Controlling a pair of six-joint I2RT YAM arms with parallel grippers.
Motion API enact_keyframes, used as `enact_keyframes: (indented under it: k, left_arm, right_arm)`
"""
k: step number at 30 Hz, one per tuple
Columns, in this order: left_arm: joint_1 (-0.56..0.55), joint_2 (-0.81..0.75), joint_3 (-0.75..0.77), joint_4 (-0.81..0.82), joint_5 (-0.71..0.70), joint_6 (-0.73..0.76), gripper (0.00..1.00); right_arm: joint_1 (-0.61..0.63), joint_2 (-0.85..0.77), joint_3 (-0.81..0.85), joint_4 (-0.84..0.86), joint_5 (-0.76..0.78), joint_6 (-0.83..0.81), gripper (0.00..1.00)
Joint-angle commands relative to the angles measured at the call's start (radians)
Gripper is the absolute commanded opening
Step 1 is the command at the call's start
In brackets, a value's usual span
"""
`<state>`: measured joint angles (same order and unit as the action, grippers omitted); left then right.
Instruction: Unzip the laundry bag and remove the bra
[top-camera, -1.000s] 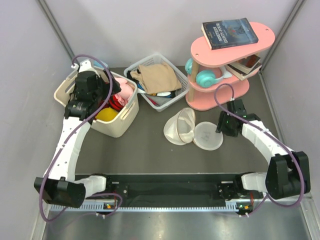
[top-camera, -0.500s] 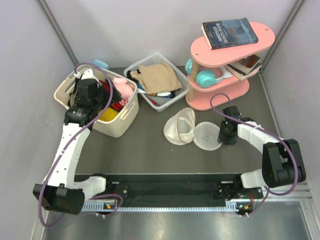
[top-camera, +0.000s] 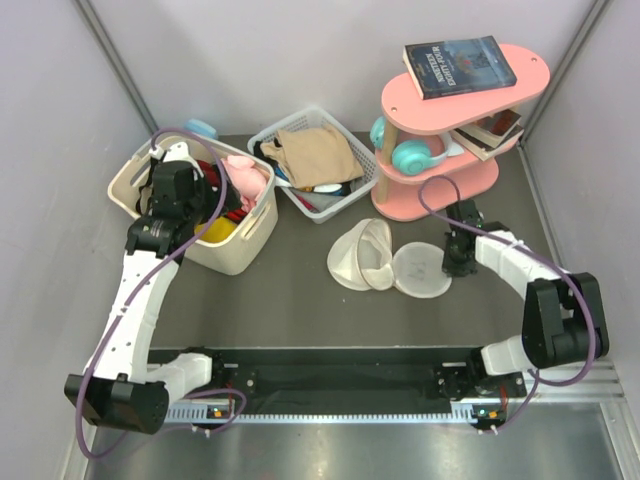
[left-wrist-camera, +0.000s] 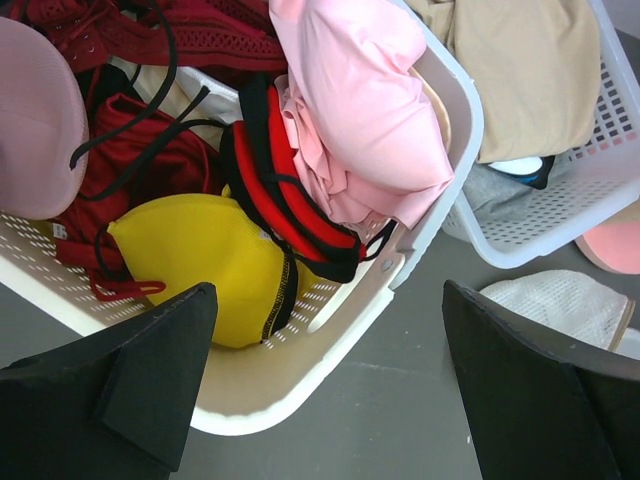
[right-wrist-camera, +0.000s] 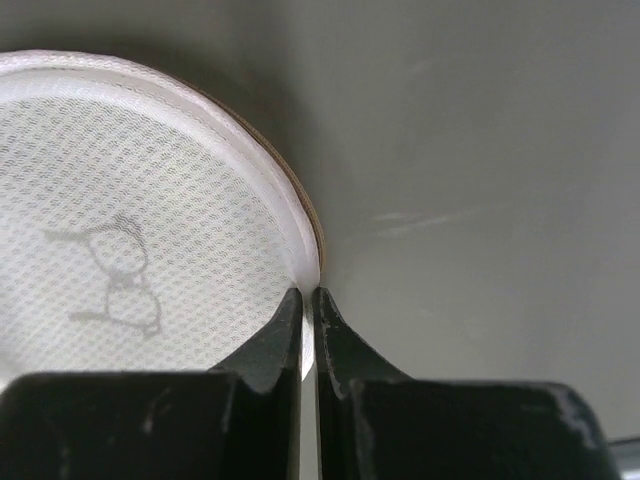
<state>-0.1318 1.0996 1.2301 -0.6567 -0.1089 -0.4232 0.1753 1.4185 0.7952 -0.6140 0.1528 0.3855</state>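
The laundry bag (top-camera: 362, 255) lies open mid-table, its domed half on the left and its flat mesh half (top-camera: 420, 270) with the black logo on the right. My right gripper (top-camera: 452, 266) is shut on the right rim of that flat half (right-wrist-camera: 130, 230), and the rim is pinched between the fingertips (right-wrist-camera: 308, 295). The light pink bra (top-camera: 250, 177) hangs over the right rim of the cream basket (top-camera: 240, 250). My left gripper (top-camera: 190, 210) hovers open above the basket's near corner with nothing between its fingers (left-wrist-camera: 328, 300). The bra (left-wrist-camera: 360, 110) lies beyond them.
The cream basket (left-wrist-camera: 300, 385) also holds red, black and yellow garments. A white wire-grid basket (top-camera: 345, 205) with tan cloth stands behind the bag. A pink three-tier shelf (top-camera: 440, 190) with books and teal headphones fills the back right. Grey walls close in on both sides.
My right gripper slid to the flat half's right edge and closed on its rim. The left arm drew back slightly over the basket and stayed open.
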Motion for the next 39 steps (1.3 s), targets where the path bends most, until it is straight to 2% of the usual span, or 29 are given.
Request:
enact_keyframes:
  k: [1,5,11,16,21,29,32,35,39]
  left_arm:
    - [-0.005,0.003,0.037,-0.004,0.009,0.038,0.98]
    - [-0.005,0.013,0.045,0.002,0.023,0.052,0.98]
    - [-0.006,0.014,0.051,0.0,0.025,0.073,0.98]
    - [-0.006,0.011,0.037,0.014,0.043,0.066,0.98]
    - [-0.006,0.008,0.019,0.025,0.054,0.052,0.98]
    - [-0.006,-0.006,0.009,0.023,0.055,0.05,0.98]
    - [-0.006,-0.014,0.006,0.017,0.054,0.047,0.98]
    - [-0.006,-0.021,0.003,0.016,0.052,0.044,0.98]
    - [-0.006,-0.032,0.005,0.008,0.045,0.041,0.98]
  right_arm:
    - [-0.013,-0.047,0.171,-0.11,0.213,-0.083,0.0]
    - [-0.011,-0.064,0.32,-0.176,0.313,-0.126,0.0]
    - [0.029,-0.046,0.438,-0.201,0.333,-0.137,0.0]
    - [0.242,-0.003,0.496,-0.202,0.45,-0.128,0.0]
    - [0.442,0.066,0.559,-0.167,0.45,-0.094,0.0]
    - [0.63,0.243,0.674,-0.191,0.476,-0.108,0.0]
    - [0.684,0.278,0.687,-0.176,0.443,-0.109,0.0]
    - [0.719,0.303,0.667,-0.133,0.323,-0.096,0.0]
    - [0.721,0.342,0.602,-0.028,0.057,-0.068,0.0]
